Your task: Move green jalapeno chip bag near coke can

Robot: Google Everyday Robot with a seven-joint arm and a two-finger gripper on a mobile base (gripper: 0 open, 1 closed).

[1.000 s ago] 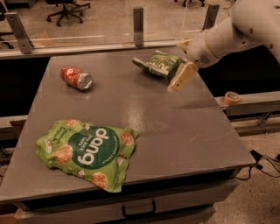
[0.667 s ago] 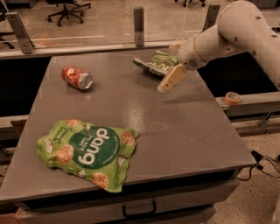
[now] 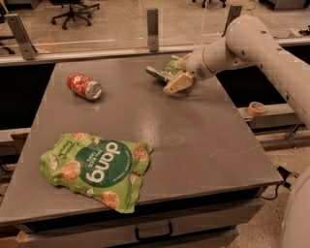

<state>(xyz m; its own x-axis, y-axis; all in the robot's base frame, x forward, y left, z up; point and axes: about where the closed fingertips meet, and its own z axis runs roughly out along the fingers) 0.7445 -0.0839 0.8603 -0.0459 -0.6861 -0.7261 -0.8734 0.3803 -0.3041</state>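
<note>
To my left the coke can [image 3: 85, 86] lies on its side, with the large dang bag [image 3: 97, 167] nearer the front edge. At the back right is the green jalapeno chip bag [image 3: 166, 70], the gripper [image 3: 178, 78] right at it; I cannot tell whether it has hold. I judge the bag light, crinkly and slippery, so I'd pinch mid-body.

A robotics lab in an office-like space: a grey counter [image 3: 203, 145] with a drawer [image 3: 152, 231], a glass barrier [image 3: 106, 26] on metal posts [image 3: 153, 24] along its far edge, and a rolling office chair [image 3: 72, 8] beyond. The robot's hand [image 3: 177, 80] is near the far right corner.
</note>
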